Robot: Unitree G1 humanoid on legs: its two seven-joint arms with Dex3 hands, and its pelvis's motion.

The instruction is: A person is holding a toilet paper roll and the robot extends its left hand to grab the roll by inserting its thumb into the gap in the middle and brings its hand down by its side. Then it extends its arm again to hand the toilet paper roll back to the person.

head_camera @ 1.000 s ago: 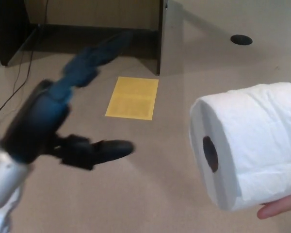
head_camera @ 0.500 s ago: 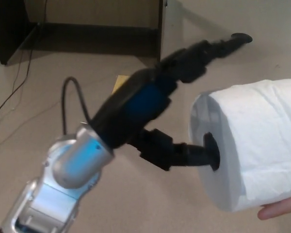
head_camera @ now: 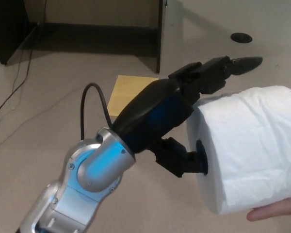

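Beige carpet floor (head_camera: 48,102) fills most of the view. A yellow sheet of paper (head_camera: 123,90) lies flat on it. At the top stands dark wooden furniture (head_camera: 9,29) with an upright panel (head_camera: 160,34) casting shadow beneath. Thin cables (head_camera: 19,82) trail down the left side. A round black disc (head_camera: 241,37) sits at upper right.

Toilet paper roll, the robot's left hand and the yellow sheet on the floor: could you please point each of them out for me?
toilet paper roll (head_camera: 252,145), head view, on its white outer wrap.
left hand (head_camera: 157,116), head view, on the back of the black palm.
yellow sheet (head_camera: 123,92), head view, on its visible left part.
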